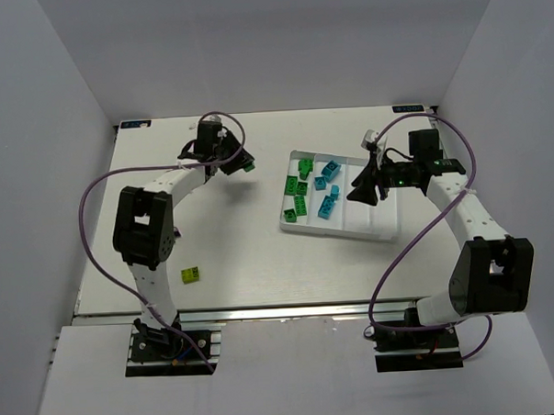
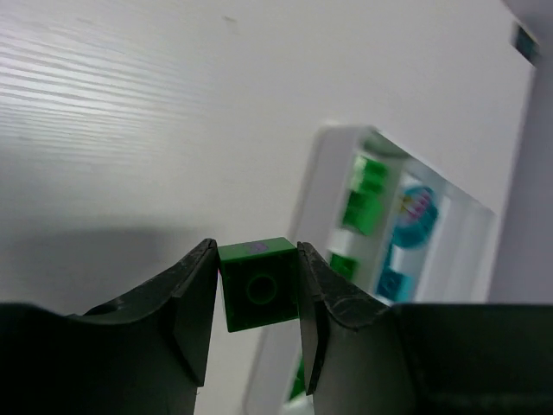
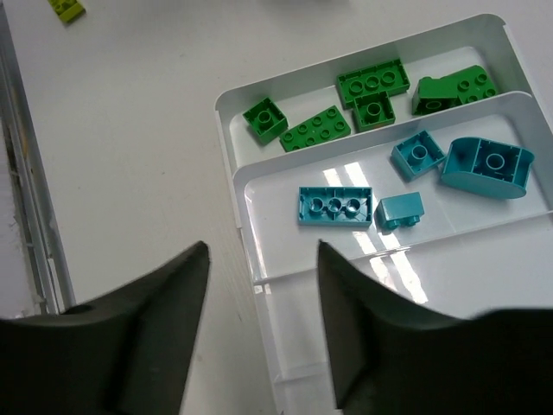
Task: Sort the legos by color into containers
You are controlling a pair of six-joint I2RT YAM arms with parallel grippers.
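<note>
Currently the step in hand is the transfer of one green brick (image 2: 259, 290) to the tray (image 3: 259, 186). The left gripper (image 2: 256, 252) has its jaws closed on this brick, one jaw on each side face, and the brick appears raised off the desk (image 1: 223, 237). In the top view the brick sits just left of the tray's upper left corner, near it but not yet over it.

The right gripper (image 3: 262, 259) hangs above the tray with its jaws apart and nothing between them.

Tray contents: the compartment at the left edge in the top view holds the green bricks (image 3: 371, 82). The next compartment holds the cyan bricks (image 3: 335, 206). One lime brick (image 1: 192, 275) lies on the desk at the lower left of the top view, well apart from the tray.

Next move, as judged: carry the held brick rightward over the green compartment, lower it inside the rim, then open the jaws. Keep the release point on the left side of the dividing ridge, so that the brick does not tip into the cyan compartment. The lime brick is not yet sorted.
</note>
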